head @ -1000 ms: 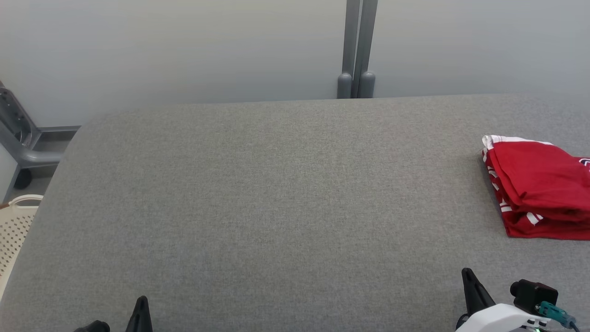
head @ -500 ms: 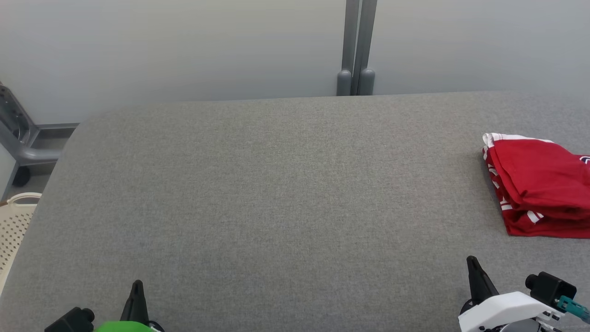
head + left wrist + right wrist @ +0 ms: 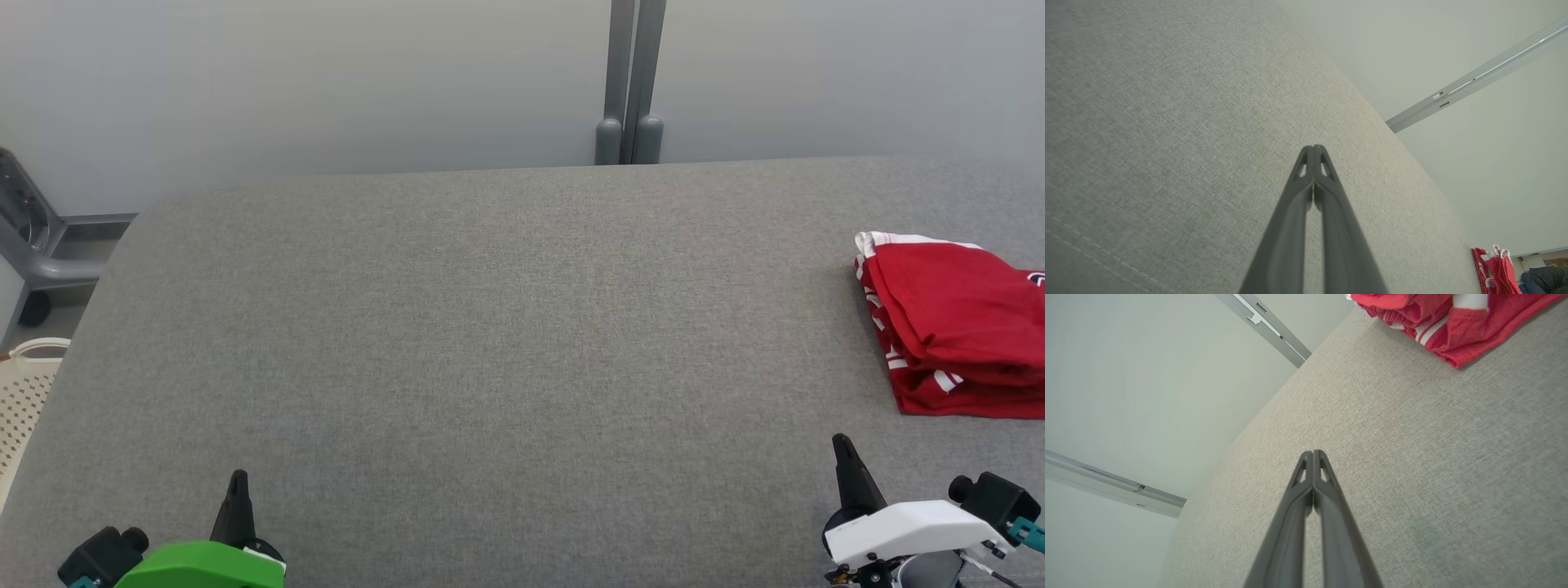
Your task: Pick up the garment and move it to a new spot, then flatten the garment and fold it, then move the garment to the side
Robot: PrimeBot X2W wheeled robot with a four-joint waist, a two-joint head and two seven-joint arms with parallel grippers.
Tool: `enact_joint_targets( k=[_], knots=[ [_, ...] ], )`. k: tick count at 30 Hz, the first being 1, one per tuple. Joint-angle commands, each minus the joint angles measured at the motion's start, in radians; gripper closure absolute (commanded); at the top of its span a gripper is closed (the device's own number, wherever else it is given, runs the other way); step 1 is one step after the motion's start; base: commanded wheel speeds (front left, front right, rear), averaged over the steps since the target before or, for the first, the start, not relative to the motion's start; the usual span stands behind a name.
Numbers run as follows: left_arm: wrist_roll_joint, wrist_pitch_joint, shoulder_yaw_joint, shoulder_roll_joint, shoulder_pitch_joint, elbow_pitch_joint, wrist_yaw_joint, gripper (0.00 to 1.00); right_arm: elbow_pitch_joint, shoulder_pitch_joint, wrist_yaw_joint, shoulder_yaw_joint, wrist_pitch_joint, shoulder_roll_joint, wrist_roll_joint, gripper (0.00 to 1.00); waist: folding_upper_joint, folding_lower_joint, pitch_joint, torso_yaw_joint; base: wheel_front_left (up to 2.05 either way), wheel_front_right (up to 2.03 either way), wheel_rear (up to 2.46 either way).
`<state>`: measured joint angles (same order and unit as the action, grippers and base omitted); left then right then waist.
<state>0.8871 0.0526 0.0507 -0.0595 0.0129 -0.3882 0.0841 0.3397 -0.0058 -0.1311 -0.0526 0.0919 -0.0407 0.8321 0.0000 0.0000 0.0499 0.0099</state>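
Left claw (image 3: 237,478) forward (right claw (image 3: 840,443) too)

Red garment (image 3: 955,327) w/ white stripes; gray table (image 3: 490,343); cream basket (image 3: 24,400).

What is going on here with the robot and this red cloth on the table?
Nothing is being handled at this moment. The red garment lies folded in layers at the right side of the grey table, partly cut off by the picture's edge. The left end effector and the right end effector are both shut and empty, near the front edge of the table. The right one is the nearer to the garment but does not touch it.
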Motion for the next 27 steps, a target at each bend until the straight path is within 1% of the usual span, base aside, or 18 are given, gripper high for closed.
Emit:
enact_joint_targets(
  k=[1,27],
  knots=[
    [0.026,-0.006,0.007,-0.004,0.032,0.016,0.006,1.00,-0.018,-0.024,0.000,-0.003,-0.004,-0.006,0.028,1.00,0.0000,0.0000,-0.001,0.000,0.00,0.00,0.00],
    [0.296,-0.103,0.044,0.001,0.097,0.033,0.023,1.00,-0.061,-0.050,0.000,-0.015,-0.052,-0.008,0.326,1.00,0.0000,0.0000,-0.017,-0.003,0.00,0.00,0.00]
  ],
)
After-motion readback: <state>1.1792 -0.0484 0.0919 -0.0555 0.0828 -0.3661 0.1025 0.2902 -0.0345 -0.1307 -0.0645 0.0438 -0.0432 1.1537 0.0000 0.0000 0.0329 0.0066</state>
